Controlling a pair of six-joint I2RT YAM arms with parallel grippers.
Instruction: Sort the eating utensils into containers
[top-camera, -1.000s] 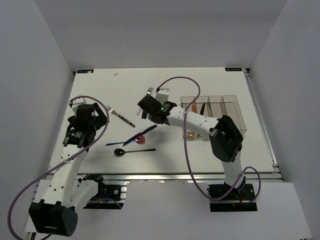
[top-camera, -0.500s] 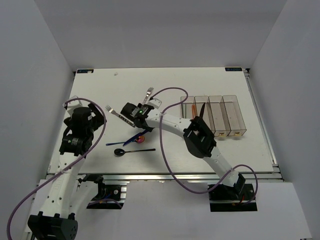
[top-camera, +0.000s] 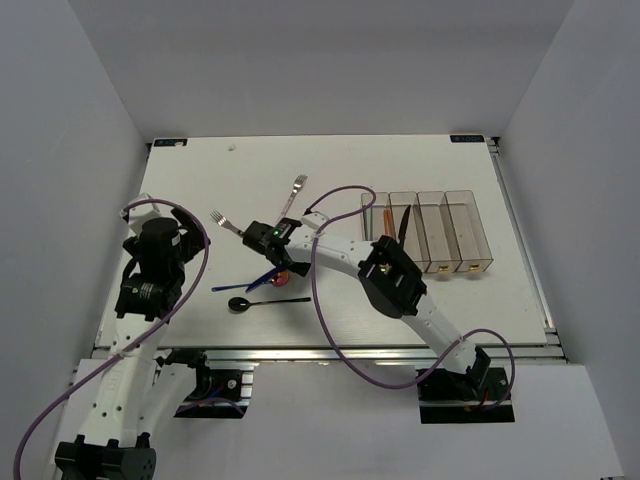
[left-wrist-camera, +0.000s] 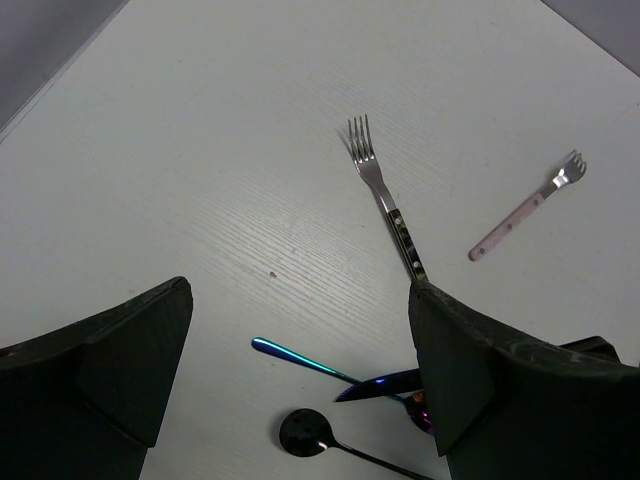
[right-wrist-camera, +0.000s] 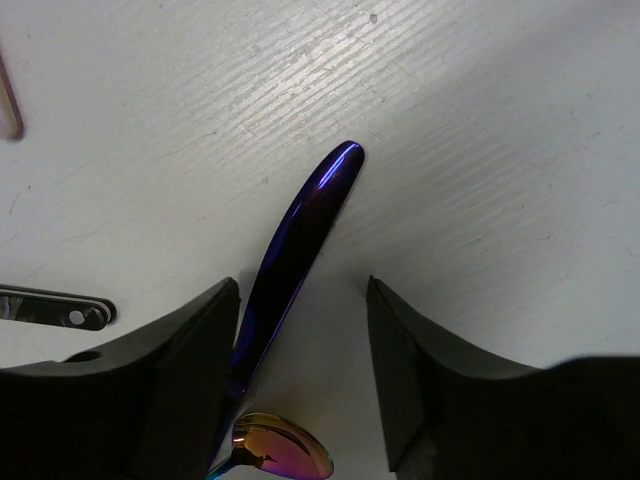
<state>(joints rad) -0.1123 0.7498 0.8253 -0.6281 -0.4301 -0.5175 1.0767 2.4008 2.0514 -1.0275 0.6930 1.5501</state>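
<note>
Standing in a row at the right of the white table (top-camera: 420, 160), the containers (top-camera: 465, 225) were well apart from the loose cutlery (top-camera: 238, 304) at centre-left, where the left gripper (left-wrist-camera: 298, 290) hung wide open and empty. The right gripper (right-wrist-camera: 300, 290), fingers (right-wrist-camera: 150, 380) parted and holding nothing, straddled the iridescent knife (right-wrist-camera: 305, 210). A pinch there could, by appearances, skid off the thin, flat blade or snag the spoon bowl (right-wrist-camera: 280, 462) just beside it.

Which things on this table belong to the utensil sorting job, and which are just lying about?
Job: black-handled fork, pink-handled fork, iridescent knife, iridescent spoon, black spoon, clear bins.
Just there: purple cables, aluminium rail.
</note>
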